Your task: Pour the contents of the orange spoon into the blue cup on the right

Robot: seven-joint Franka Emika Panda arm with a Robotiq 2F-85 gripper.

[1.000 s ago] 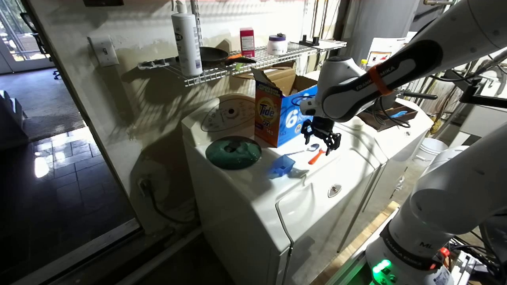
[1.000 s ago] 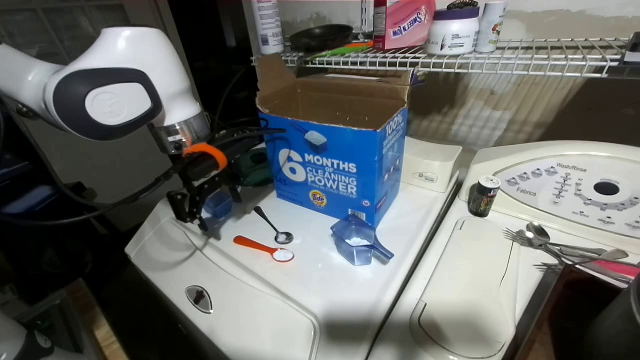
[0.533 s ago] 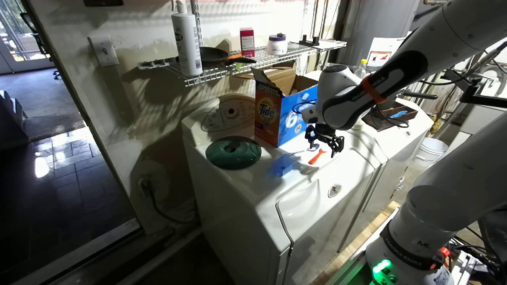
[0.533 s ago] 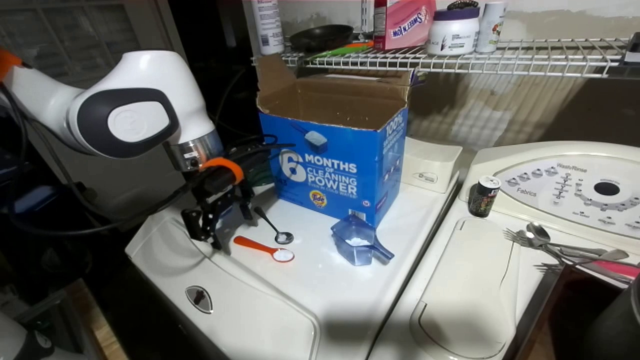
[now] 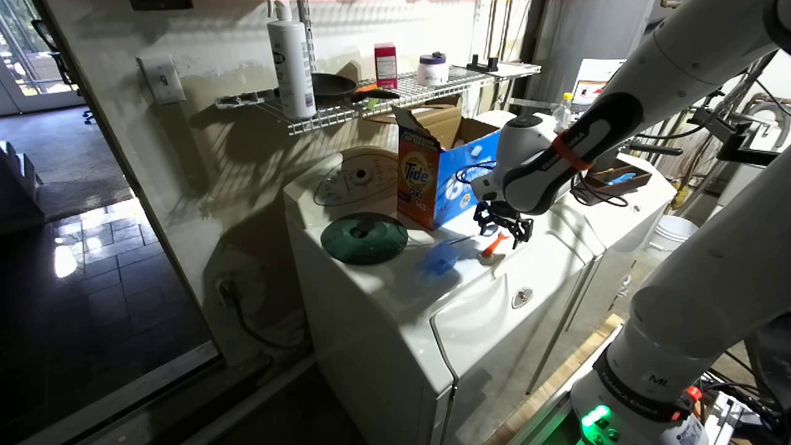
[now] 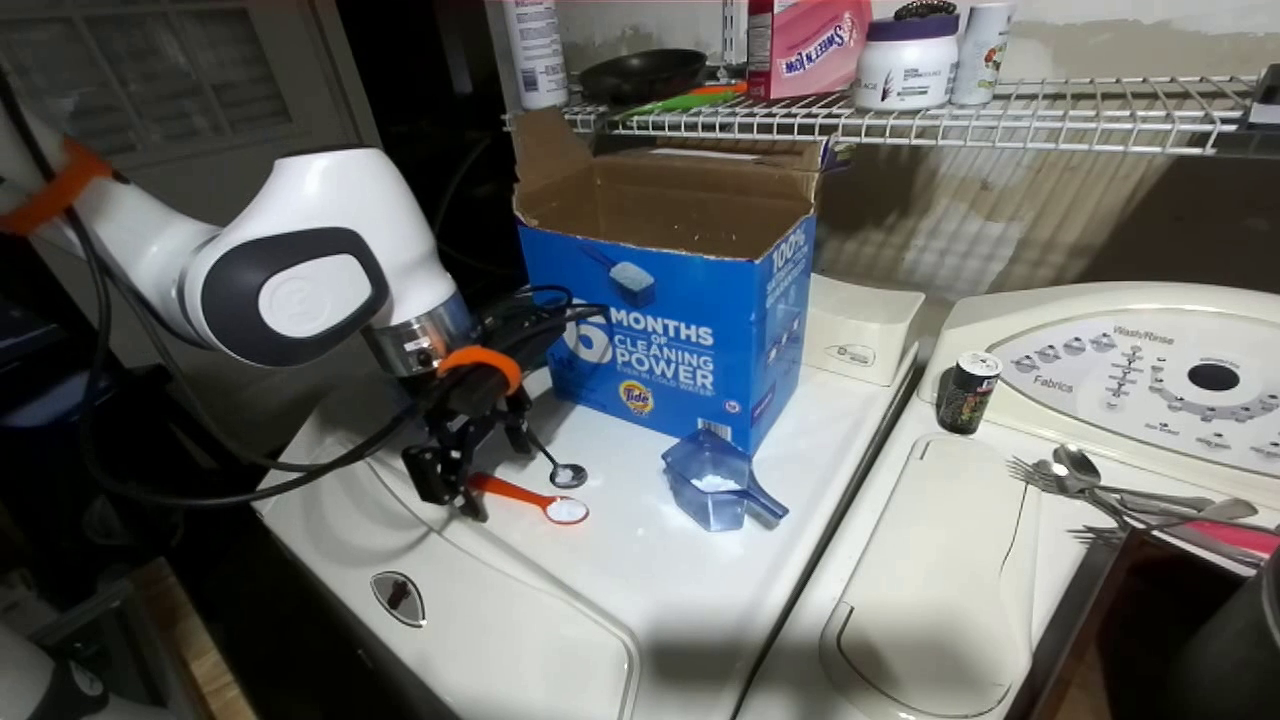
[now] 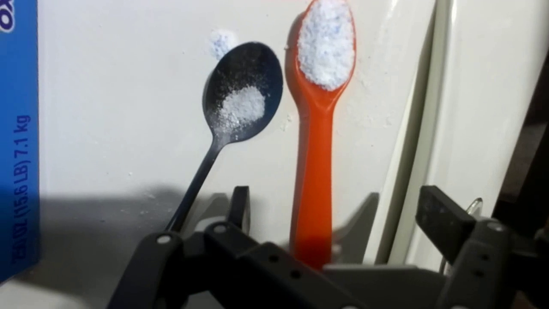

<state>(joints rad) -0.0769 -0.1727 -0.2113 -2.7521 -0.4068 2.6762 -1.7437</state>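
Wrist view: spread, empty claw (image 7: 339,213) is straddling the orange spoon (image 7: 321,133) at its handle, probably aiming to grip there without spilling the heaped powder (image 7: 327,43).

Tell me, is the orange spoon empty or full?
The orange spoon is full: in the wrist view, white powder with bluish specks fills its rounded end almost to the edge.

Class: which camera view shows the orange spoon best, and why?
The wrist view: the orange spoon is largest there, its powder clear. Both exterior views show it smaller: in an exterior view chiefly its handle, in an exterior view its bowl as well.
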